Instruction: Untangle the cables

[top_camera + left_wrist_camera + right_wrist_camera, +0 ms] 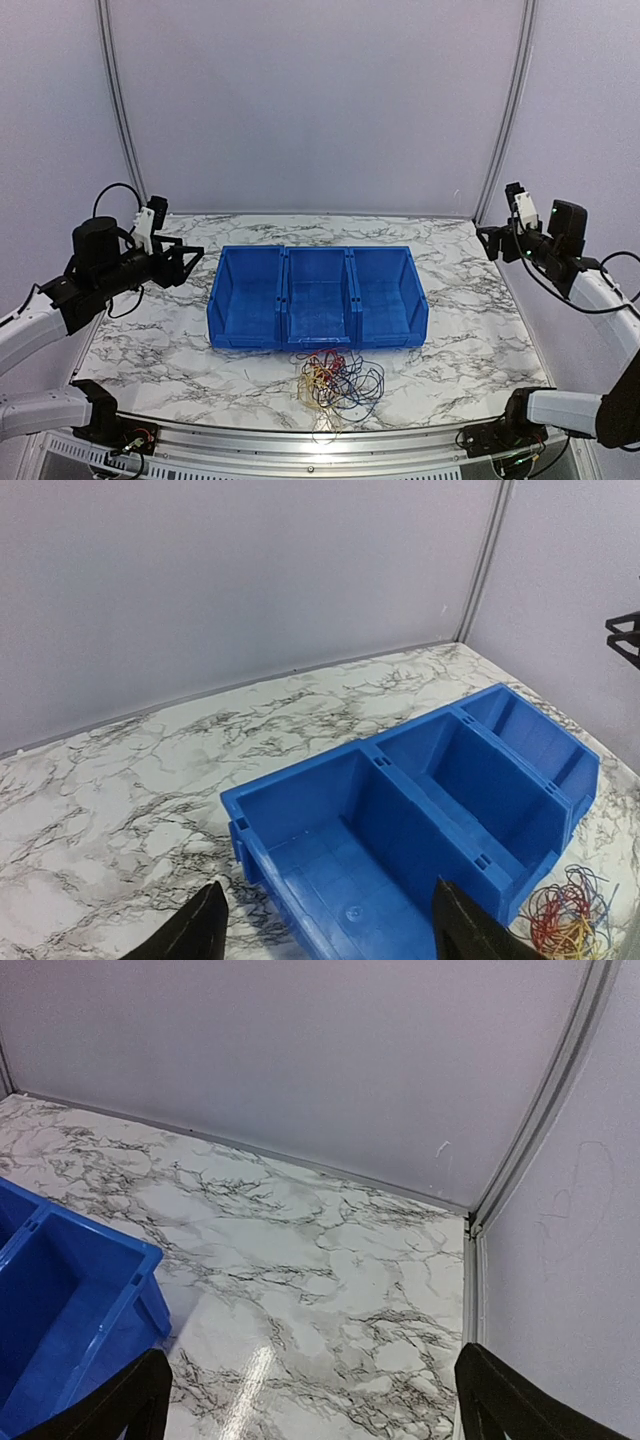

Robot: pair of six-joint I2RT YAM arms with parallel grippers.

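Marble-look table (470, 330), tangled cables (335, 380), blue bins (216, 300), lilac walls (320, 100)

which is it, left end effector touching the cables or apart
Apart: top external view shows left end effector at far left, cables piled near front.

- A robot test cell, the kind found in a lab.
- Plain pale panel walls (320, 100) close in behind and on both sides of the blue three-compartment bin (318, 297), joined by metal corner posts (118, 100).
- The bin sits on a marble-patterned table (470, 320), with the left arm (100, 265) and right arm (565, 245) either side of it.
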